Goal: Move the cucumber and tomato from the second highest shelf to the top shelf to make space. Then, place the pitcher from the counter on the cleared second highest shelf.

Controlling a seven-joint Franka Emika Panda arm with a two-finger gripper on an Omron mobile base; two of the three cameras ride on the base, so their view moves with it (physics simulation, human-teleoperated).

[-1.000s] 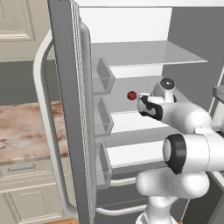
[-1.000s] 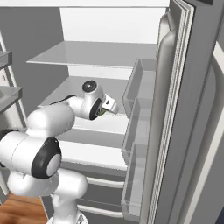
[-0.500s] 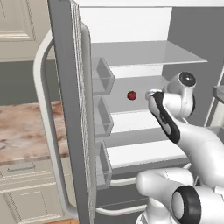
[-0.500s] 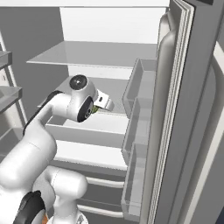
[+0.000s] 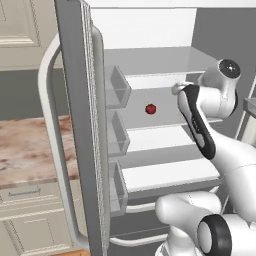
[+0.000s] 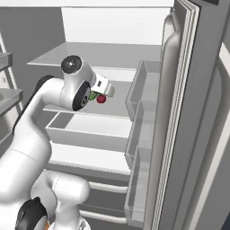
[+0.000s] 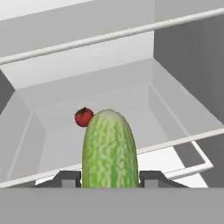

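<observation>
The fingers (image 7: 70, 178) grip the cucumber (image 7: 110, 148), its long axis pointing straight ahead. The top shelf (image 5: 165, 62) lies above it; the tomato (image 7: 83, 117) sits just beyond.

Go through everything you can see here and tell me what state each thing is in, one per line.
fridge door: swung open.
cucumber: gripped between the two fingertips, lifted off the shelf.
gripper: shut on the cucumber, in front of the fridge shelves.
tomato: resting on the second highest shelf, untouched.
top shelf: nothing on the part in view.
door bins: nothing visible inside.
</observation>
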